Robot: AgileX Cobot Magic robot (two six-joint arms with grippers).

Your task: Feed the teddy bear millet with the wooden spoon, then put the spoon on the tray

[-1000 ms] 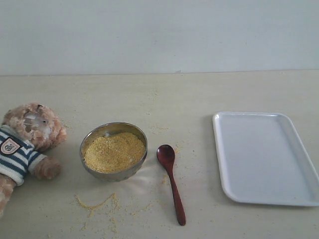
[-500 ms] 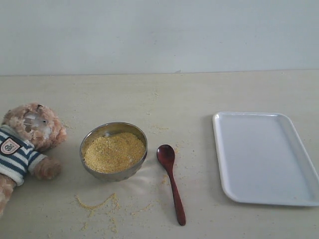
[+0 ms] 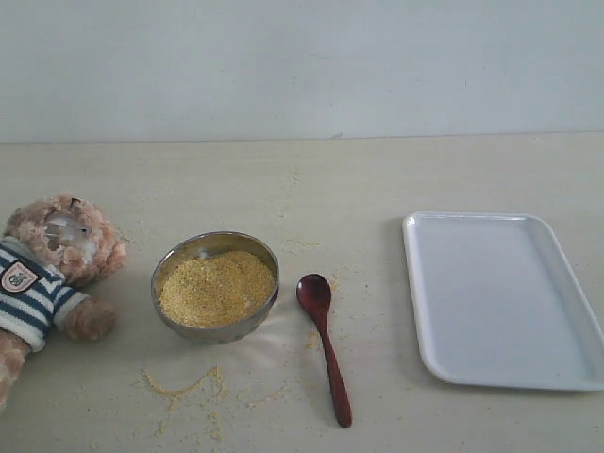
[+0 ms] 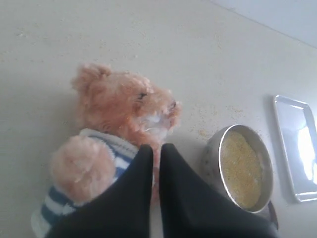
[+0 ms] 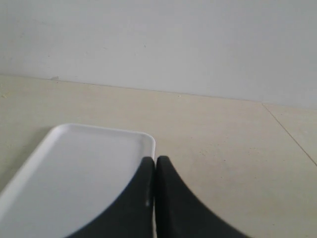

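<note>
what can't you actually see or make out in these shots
Exterior view: teddy bear, lower body cut off by the left edge; its badge is too small to read.
Left wrist view: left hand hides part of the bear's body.
Right wrist view: right hand covers part of the tray.
Neither hand shows in the exterior view.

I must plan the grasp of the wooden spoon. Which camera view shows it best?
The exterior view: the whole wooden spoon lies there unobstructed, between the steel bowl and the tray. The left wrist view shows at most a dark sliver beyond the bowl; the right wrist view shows none of it.
</note>
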